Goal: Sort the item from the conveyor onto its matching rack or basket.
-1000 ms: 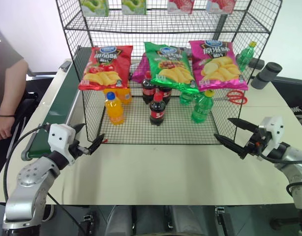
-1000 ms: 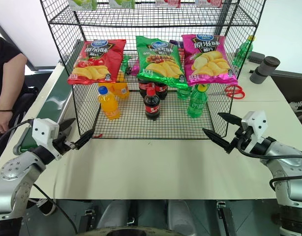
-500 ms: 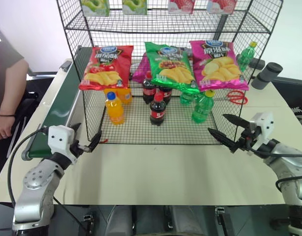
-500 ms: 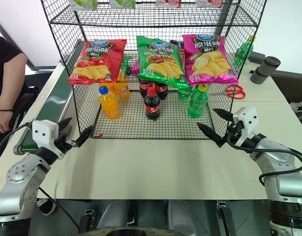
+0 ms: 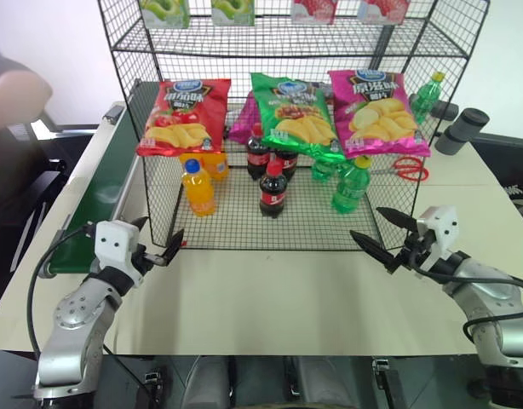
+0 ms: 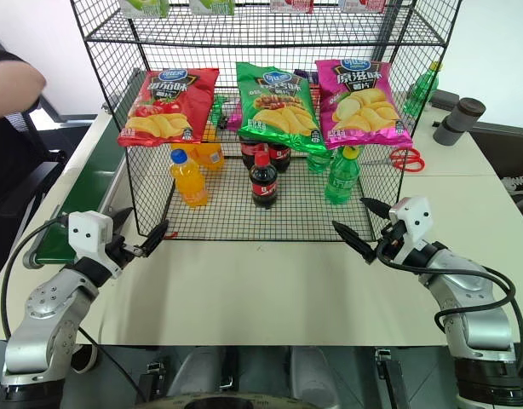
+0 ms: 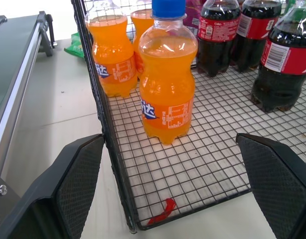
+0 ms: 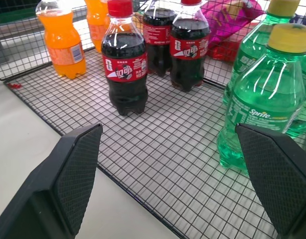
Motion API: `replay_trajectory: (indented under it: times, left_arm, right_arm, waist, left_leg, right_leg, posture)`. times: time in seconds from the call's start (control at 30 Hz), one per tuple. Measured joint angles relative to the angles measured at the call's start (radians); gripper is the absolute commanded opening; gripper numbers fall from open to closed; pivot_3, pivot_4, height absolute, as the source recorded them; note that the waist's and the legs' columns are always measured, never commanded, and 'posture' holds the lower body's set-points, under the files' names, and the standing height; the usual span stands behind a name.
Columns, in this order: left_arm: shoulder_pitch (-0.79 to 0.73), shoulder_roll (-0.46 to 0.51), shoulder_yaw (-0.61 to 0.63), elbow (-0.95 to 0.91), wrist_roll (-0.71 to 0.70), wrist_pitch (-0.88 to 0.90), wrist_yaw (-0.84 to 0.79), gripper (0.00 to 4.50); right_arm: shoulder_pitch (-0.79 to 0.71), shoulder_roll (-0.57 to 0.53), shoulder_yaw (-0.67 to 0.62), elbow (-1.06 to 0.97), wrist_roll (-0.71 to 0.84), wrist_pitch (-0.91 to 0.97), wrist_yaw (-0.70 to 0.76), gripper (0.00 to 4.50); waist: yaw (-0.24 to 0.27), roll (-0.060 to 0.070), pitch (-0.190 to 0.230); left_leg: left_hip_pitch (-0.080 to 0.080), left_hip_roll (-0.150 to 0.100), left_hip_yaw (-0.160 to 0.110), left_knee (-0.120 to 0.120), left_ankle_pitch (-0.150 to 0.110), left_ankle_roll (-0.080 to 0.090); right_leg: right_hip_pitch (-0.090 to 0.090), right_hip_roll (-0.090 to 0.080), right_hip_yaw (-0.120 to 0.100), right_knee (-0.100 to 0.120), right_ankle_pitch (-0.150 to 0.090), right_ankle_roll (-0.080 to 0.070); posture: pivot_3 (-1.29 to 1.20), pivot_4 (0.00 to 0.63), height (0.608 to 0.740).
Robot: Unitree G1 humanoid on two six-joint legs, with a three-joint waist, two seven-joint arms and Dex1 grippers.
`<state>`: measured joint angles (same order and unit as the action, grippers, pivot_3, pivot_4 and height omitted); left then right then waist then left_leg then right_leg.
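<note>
From the head views we saw the cola bottle (image 5: 272, 191) standing on the rack (image 5: 270, 223) floor right of the conveyor (image 5: 98, 200), both arms near it; the left wrist view showed the left gripper (image 7: 185, 186) spread and empty; the right wrist view showed the right gripper (image 8: 178, 174) likewise.

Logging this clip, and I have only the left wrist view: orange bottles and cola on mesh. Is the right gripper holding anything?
Observer: No. The right gripper is open and empty, near the rack's front right corner.
Operator: What hangs above the bottles?
Observer: Three crisp bags: the red bag, the green bag and the pink bag.
Operator: Anyone nearby?
Observer: A person's arm shows on the far side of the conveyor.
</note>
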<state>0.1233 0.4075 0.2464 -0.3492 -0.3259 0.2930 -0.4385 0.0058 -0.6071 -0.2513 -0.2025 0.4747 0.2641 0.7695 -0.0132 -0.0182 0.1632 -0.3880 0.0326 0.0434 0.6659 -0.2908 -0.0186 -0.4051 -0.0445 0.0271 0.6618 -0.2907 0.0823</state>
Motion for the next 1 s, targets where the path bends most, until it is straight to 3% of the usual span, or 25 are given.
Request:
replay_trajectory:
  times: [1.0]
  left_arm:
    - [0.008, -0.013, -0.005, 0.000, 0.012, -0.005, -0.002, 4.50]
  right_arm:
    - [-0.002, -0.001, 0.000, 0.007, 0.018, 0.031, 0.041, 4.43]
  waist:
    - [0.001, 0.000, 0.000]
  left_leg:
    - [0.000, 0.000, 0.000, 0.000, 0.000, 0.000]
  right_leg:
    - [0.000, 0.000, 0.000, 0.000, 0.000, 0.000]
  posture:
    - [0.00, 0.150, 0.734]
